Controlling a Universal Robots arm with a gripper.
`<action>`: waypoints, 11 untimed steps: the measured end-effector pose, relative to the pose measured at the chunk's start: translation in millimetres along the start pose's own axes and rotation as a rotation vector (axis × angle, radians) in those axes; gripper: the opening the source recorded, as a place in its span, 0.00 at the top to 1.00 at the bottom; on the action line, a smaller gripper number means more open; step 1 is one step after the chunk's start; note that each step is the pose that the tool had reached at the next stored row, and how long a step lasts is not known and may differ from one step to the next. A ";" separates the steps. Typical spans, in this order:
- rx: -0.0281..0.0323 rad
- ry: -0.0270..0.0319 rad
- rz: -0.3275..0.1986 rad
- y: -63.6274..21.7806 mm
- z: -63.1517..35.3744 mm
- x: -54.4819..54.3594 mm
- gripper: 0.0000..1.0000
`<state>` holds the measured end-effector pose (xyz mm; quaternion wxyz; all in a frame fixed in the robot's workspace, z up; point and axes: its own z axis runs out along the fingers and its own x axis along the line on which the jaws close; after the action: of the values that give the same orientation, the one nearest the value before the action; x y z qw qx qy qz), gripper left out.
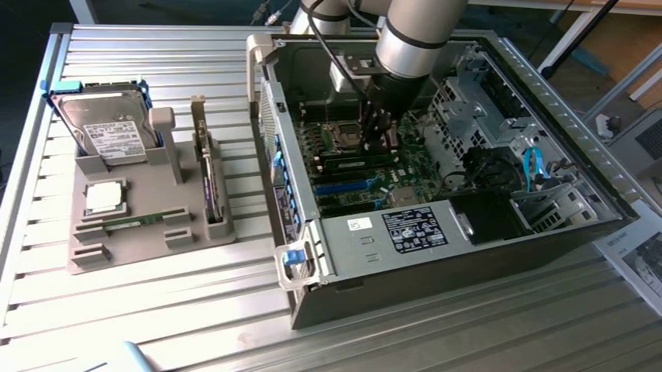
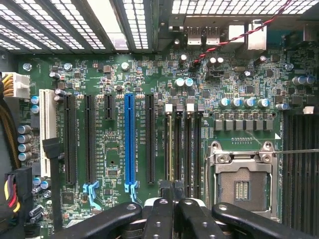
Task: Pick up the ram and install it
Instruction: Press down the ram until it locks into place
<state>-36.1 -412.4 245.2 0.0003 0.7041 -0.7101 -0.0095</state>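
A ram (image 1: 132, 222) shows as a thin, narrow green circuit-board strip lying flat in a slotted holder near the front of a grey moulded tray (image 1: 155, 186). The tray sits on a ribbed metal worktop (image 1: 155, 310). On the same tray are a square silver processor chip (image 1: 105, 198) at 11 o'clock from the strip, a boxy metal hard drive (image 1: 107, 130) standing further back, and a tall dark expansion card (image 1: 211, 182) on edge at 2 o'clock.

In the exterior view the strip lies well apart from the end effector (image 1: 374, 128), at about 8 o'clock from it. The end effector (image 2: 172, 189) is inside an open steel computer case (image 1: 579, 155), its black fingers (image 2: 158, 214) pressed together, closed, just above the long dark memory slots (image 2: 182, 144) of the green motherboard (image 2: 114, 164). No stick sits between them.
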 end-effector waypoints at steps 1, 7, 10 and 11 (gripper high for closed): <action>0.0000 0.0000 0.000 0.1 0.0 0.0 0.90; 0.0007 0.0000 0.000 18.9 0.2 0.5 0.90; 0.0011 0.0001 0.000 28.6 0.3 0.8 0.90; 0.0014 0.0001 0.000 33.2 0.4 0.9 0.90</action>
<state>-69.4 -413.0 245.2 -0.0002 0.7041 -0.7101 -0.0090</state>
